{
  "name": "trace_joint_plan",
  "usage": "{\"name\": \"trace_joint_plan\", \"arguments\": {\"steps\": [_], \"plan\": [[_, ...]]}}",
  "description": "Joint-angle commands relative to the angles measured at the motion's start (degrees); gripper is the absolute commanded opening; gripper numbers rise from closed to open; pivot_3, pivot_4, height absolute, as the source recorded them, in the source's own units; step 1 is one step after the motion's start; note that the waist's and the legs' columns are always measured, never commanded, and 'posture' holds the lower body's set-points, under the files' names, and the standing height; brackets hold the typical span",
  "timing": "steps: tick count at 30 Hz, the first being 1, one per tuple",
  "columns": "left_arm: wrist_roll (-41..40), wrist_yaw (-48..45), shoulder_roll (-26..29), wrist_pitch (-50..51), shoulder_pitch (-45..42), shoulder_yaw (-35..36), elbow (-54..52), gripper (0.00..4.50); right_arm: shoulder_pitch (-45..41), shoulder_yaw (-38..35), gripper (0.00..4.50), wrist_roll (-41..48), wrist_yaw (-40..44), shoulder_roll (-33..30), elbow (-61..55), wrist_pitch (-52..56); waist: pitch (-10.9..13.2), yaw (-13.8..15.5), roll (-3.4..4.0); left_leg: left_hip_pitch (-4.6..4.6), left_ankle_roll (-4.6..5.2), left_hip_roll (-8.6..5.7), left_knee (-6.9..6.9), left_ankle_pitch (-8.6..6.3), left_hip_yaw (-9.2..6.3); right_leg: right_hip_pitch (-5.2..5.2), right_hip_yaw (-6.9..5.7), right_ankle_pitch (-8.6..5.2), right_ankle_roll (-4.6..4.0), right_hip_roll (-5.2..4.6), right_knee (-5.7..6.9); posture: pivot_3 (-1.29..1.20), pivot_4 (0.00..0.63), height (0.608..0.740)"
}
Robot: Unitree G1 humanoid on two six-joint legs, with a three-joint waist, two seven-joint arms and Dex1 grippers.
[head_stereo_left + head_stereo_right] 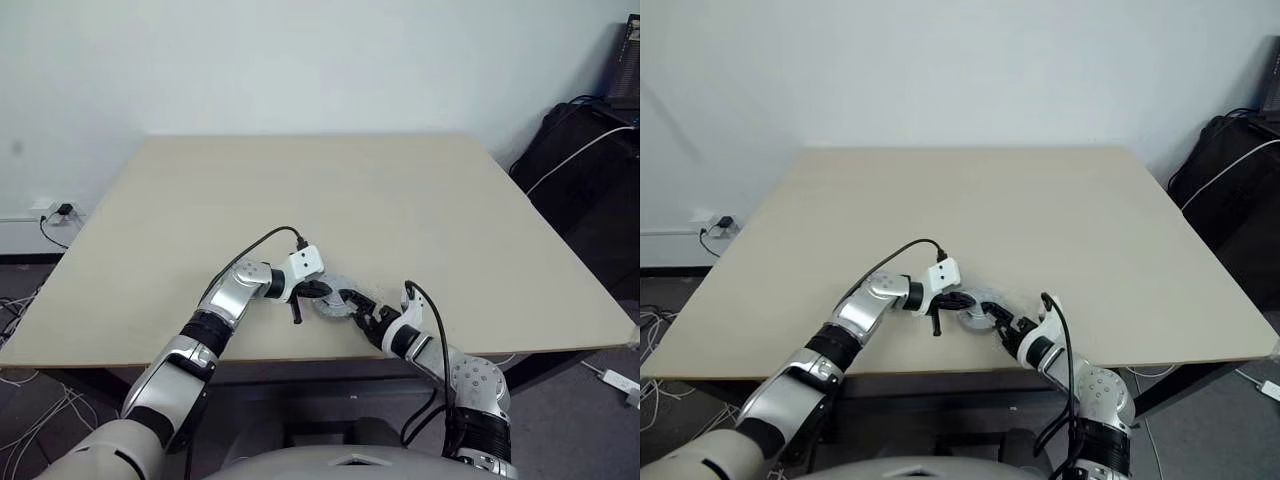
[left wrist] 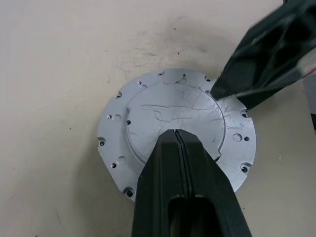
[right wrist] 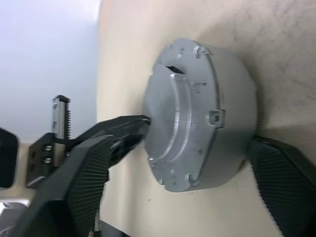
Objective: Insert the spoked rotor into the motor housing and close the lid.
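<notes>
The lid [image 2: 173, 116] sits on top of the motor housing [image 3: 232, 123], smooth side up with its raised middle showing. Both stand on the table [image 1: 330, 190], close to its near edge, about halfway along. The left gripper [image 2: 178, 136] has its two fingers pressed together, tips resting on the lid. The right gripper [image 3: 197, 163] has its fingers spread wide, one above the level of the lid and the other low beside the housing.
</notes>
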Motion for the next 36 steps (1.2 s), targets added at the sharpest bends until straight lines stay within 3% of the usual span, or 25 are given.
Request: {"name": "trace_joint_plan", "arguments": {"steps": [1, 14, 20, 28, 36], "plan": [[1.4, -0.4, 1.1, 1.7, 1.1, -1.3, 0.7, 0.0, -1.9, 1.1, 4.48, 2.2, 0.5, 2.6, -1.3, -1.7, 0.0, 0.1, 0.01, 0.0, 0.0, 0.0, 0.0, 0.0, 0.0, 0.0, 0.0, -0.01, -0.02, -0.01, 0.0, 0.0, 0.0, 0.74], [1.4, -0.4, 1.3, 2.0, 1.2, -1.3, 0.4, 0.0, -1.6, 3.9, 4.48, 5.4, 5.2, 1.5, -3.6, -0.4, 0.0, 0.0, 0.05, -0.01, 0.0, 0.0, -0.01, 0.0, 0.0, -0.01, -0.01, -0.01, -0.02, 0.0, 0.0, 0.0, 0.0, 0.74], [1.5, -0.4, 1.4, 2.1, 1.4, -1.1, 0.4, 0.0, -2.6, 1.4, 4.48, 5.4, 2.9, 3.1, -2.4, -4.0, 0.1, 0.2, 0.06, -0.01, 0.0, 0.0, 0.0, 0.0, 0.0, 0.0, -0.01, -0.02, -0.03, -0.02, 0.0, 0.0, 0.0, 0.74], [1.4, -0.5, 1.5, 2.4, 1.7, -1.2, 0.0, 0.0, -2.2, 3.3, 4.48, 5.9, 3.3, 2.4, -2.1, -3.6, 0.1, 0.3, 0.06, -0.02, 0.0, 0.0, -0.03, 0.0, 0.0, 0.0, -0.02, -0.01, -0.01, -0.02, -0.04, 0.0, 0.0, 0.74], [1.4, -0.4, 1.5, 2.4, 1.9, -1.1, -0.1, 0.0, -1.4, 4.4, 1.96, 6.0, 2.9, 2.1, -3.3, -1.2, 0.1, 0.3, 0.13, -0.03, 0.0, 0.0, -0.05, 0.0, 0.0, -0.02, -0.03, -0.03, -0.04, -0.04, -0.05, 0.0, 0.0, 0.74]]}}
